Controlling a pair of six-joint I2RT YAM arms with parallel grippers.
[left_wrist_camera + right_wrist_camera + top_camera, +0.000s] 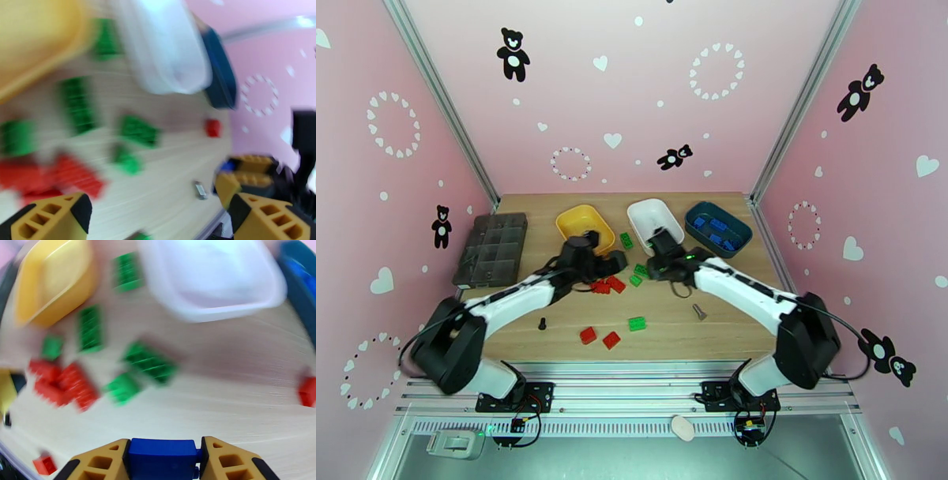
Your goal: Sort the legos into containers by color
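The right wrist view settles what the top view leaves too small to read: the right pincer (162, 462) is clamped on a blue lego (162, 450). Its orange fingers press against both ends of the brick, which is held above bare worktop (237, 398) on the near side of the white tub (213, 307).

The left wrist view, blurred, shows the left pincer (158, 211) with its fingers (51, 219) wide apart and nothing between them. It hovers over red legos (75, 177) and green legos (138, 130) that lie loose in front of the white tub, towards the yellow tub (35, 43) on that tub's left.

From above, both arms stretch forward from their bases and angle inward, so the two pincers sit close together just in front of the white tub. The top view also gives the wider layout. The dark teal tub (745, 233) stands just right of the white tub with blue legos (715, 229) inside it. A dark grey organizer tray (491, 249) lies far to the left of the white tub, beyond the yellow one.
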